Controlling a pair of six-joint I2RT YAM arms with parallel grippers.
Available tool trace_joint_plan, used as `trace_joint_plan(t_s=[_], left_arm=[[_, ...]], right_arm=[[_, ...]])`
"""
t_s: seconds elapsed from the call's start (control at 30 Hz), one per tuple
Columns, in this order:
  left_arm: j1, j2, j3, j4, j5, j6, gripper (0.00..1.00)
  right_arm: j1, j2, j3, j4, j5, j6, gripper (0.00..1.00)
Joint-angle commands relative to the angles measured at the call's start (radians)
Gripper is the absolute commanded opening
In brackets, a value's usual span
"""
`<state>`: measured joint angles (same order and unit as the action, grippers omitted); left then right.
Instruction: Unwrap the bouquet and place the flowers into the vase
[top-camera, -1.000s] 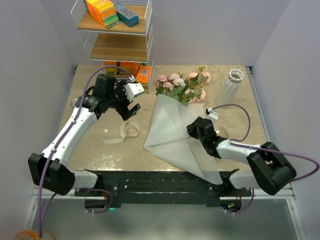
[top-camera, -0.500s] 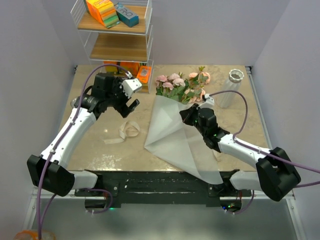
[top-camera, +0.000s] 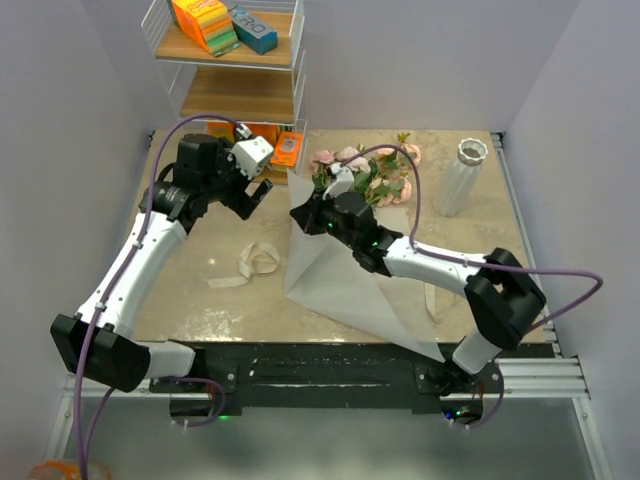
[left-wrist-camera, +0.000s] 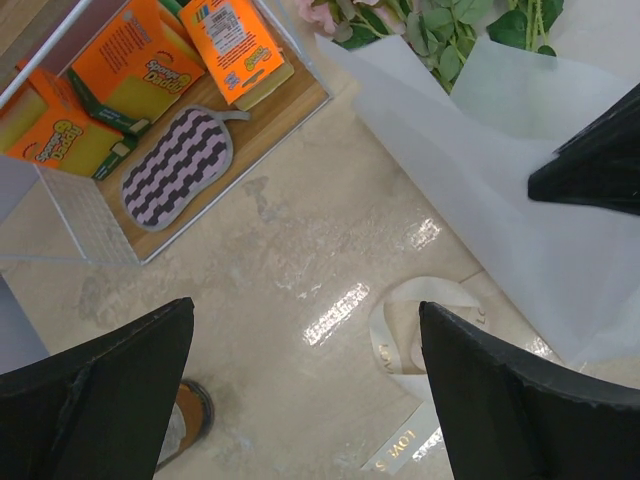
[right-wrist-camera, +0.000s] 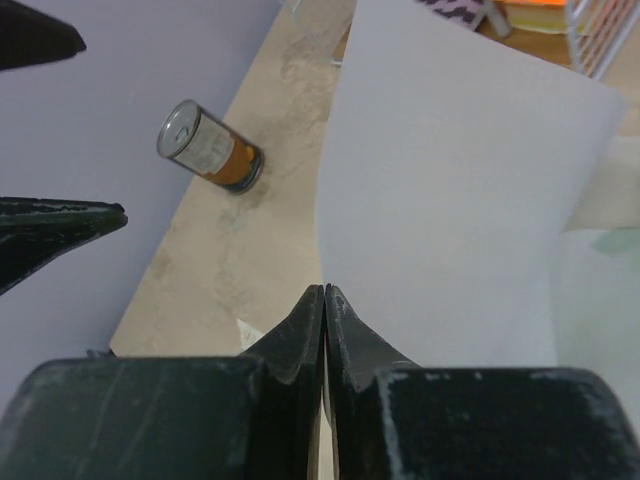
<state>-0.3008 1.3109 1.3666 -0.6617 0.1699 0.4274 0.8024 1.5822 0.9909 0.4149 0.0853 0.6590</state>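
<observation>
Paper wrap (right-wrist-camera: 450, 200) is clamped at its left edge by the right gripper (right-wrist-camera: 324, 290), whose jaws are pressed flat together. The sheet stands up from that pinch and blocks most of the right wrist view. Only a strip of table (right-wrist-camera: 250, 230) and a small can (right-wrist-camera: 210, 147) standing upright show to its left. From above, the fingertips are dark against the arm and hard to pick out. The wrap's far left corner rises off the table there. The stems cannot be seen under the paper. The pink flowers (top-camera: 365, 170) spill from the wrap's far end, just beyond and right of the right gripper, and the left wrist view cuts them off at its top edge. The vase (top-camera: 460, 178) stands upright well to the right, near the table's far right corner. The left gripper (top-camera: 250, 190) hangs spread wide and holding nothing, just left of the raised corner. A loose ribbon (top-camera: 258, 262) lies on the table below it, beside the paper.
</observation>
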Motion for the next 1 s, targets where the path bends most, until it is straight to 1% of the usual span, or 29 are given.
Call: trace_joint_plan(t_s=[0.0,0.07,0.1,0.13,0.27,0.37,0.4,0.43,0.47,0.5,0.57,0.6,0.67,0.8,0.93,0.97], left_arm=[[0.009,-0.001,0.026,0.017,-0.035,-0.022,0.99],[0.009,-0.002,0.026,0.022,-0.035,-0.024,0.99],[0.009,-0.002,0.029,0.025,-0.041,-0.024,0.99],[0.009,-0.002,0.031,0.024,-0.044,-0.026,0.99],[0.009,-0.002,0.034,0.034,-0.059,-0.022,0.99],[0.011,-0.004,0.028,0.046,-0.087,-0.024,0.99],[0.012,-0.006,0.031,0.05,-0.105,-0.024,0.99],[0.023,-0.007,0.032,0.053,-0.11,-0.026,0.99],[0.031,-0.009,0.038,0.059,-0.112,-0.03,0.99],[0.038,-0.01,0.054,0.059,-0.112,-0.035,0.99],[0.074,-0.012,0.078,0.054,-0.101,-0.053,0.99],[0.09,-0.013,0.101,0.054,-0.074,-0.059,0.99],[0.137,-0.015,0.126,0.053,-0.055,-0.078,0.99],[0.196,-0.029,0.179,0.06,-0.046,-0.104,0.99],[0.3,-0.044,0.236,0.085,-0.032,-0.192,0.99],[0.301,-0.05,0.245,0.085,-0.029,-0.211,0.99]], right_arm=[[0.04,0.088,0.121,-0.007,-0.073,-0.032,0.12],[0.063,0.143,0.187,-0.024,-0.106,-0.032,0.22],[0.069,0.16,0.207,-0.04,-0.116,-0.039,0.33],[0.086,0.173,0.247,-0.05,-0.124,-0.045,0.37],[0.126,0.248,0.342,-0.088,-0.159,-0.064,0.46],[0.15,0.278,0.423,-0.113,-0.168,-0.07,0.5],[0.152,0.303,0.445,-0.134,-0.18,-0.064,0.54],[0.153,0.312,0.483,-0.145,-0.185,-0.065,0.59],[0.153,0.321,0.497,-0.154,-0.188,-0.064,0.7],[0.153,0.331,0.509,-0.174,-0.19,-0.068,0.77],[0.153,0.335,0.541,-0.2,-0.191,-0.081,0.85],[0.153,0.323,0.546,-0.221,-0.187,-0.102,0.9],[0.153,0.302,0.548,-0.237,-0.165,-0.12,0.93],[0.146,0.242,0.555,-0.281,-0.156,-0.176,0.94],[0.141,0.26,0.592,-0.289,-0.193,-0.17,0.93],[0.142,0.278,0.592,-0.281,-0.211,-0.167,0.92]])
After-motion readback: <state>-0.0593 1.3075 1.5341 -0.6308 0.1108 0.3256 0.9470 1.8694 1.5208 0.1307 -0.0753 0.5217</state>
